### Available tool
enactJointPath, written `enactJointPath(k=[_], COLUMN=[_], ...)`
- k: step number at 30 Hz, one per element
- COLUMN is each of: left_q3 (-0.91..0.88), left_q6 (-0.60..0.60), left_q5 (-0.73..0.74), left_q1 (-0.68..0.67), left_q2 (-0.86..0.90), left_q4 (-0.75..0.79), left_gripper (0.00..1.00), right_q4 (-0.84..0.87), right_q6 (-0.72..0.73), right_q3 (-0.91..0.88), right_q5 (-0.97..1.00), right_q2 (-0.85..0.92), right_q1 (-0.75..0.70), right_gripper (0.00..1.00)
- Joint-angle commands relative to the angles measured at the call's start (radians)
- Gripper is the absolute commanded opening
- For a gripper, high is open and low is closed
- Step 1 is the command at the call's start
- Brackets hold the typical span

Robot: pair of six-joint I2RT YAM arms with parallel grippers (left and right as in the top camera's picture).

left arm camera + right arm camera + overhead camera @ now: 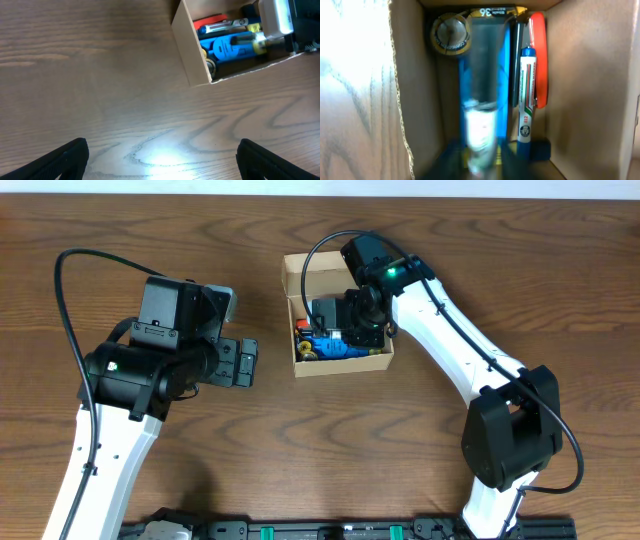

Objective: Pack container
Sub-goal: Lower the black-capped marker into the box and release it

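The container (292, 285) is a small open tan cardboard box in the middle of the table, its flap folded back on the far side. My right gripper (362, 320) hangs over its opening. In the right wrist view a blurred grey and white stick-shaped thing (482, 100) runs lengthwise between the dark, blurred fingers of the right gripper (480, 162), which stand apart from it, over the box inside (570, 75). My left gripper (243, 362) rests left of the box, wide open and empty (162, 160). The box wall (192, 47) shows up ahead of it.
Inside the box lie a roll of tape (450, 34), a blue flat item (335, 348), a blue and white marker (526, 100) and a red pen-like thing (540, 60). Bare wooden tabletop (100, 75) surrounds the box.
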Motion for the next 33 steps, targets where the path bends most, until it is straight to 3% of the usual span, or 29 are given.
enactJointPath(k=[1, 6, 10, 11, 16, 26, 31, 33], left_q3=[0.006, 0.006, 0.006, 0.006, 0.006, 0.006, 0.006, 0.006], left_q6=[-0.006, -0.006, -0.006, -0.006, -0.006, -0.010, -0.067, -0.141], left_q5=[-0.005, -0.005, -0.005, -0.005, -0.005, 0.037, 0.049, 0.055], left_q1=[0.004, 0.004, 0.004, 0.004, 0.004, 0.003, 0.011, 0.036], left_q2=[-0.003, -0.003, -0.003, -0.003, -0.003, -0.002, 0.012, 0.048], left_q4=[0.000, 0.000, 0.000, 0.000, 0.000, 0.023, 0.110, 0.171], left_gripper=[0.95, 0.95, 0.95, 0.95, 0.95, 0.95, 0.95, 0.95], right_q4=[-0.005, -0.004, -0.005, -0.005, -0.005, -0.040, 0.059, 0.163], right_q6=[-0.014, 0.098, 0.250, 0.298, 0.592, 1.051, 1.193, 1.278], right_q3=[-0.003, 0.023, 0.079, 0.094, 0.121, 0.081, -0.033, -0.109], right_q5=[-0.037, -0.043, -0.042, -0.040, 0.082, 0.127, 0.122, 0.075], right_q2=[0.016, -0.016, -0.092, -0.120, -0.257, -0.313, -0.304, -0.304], right_q1=[0.016, 0.053, 0.069, 0.069, 0.046, -0.162, -0.253, -0.290], right_gripper=[0.47, 0.53, 0.48, 0.44, 0.01, 0.01, 0.01, 0.02])
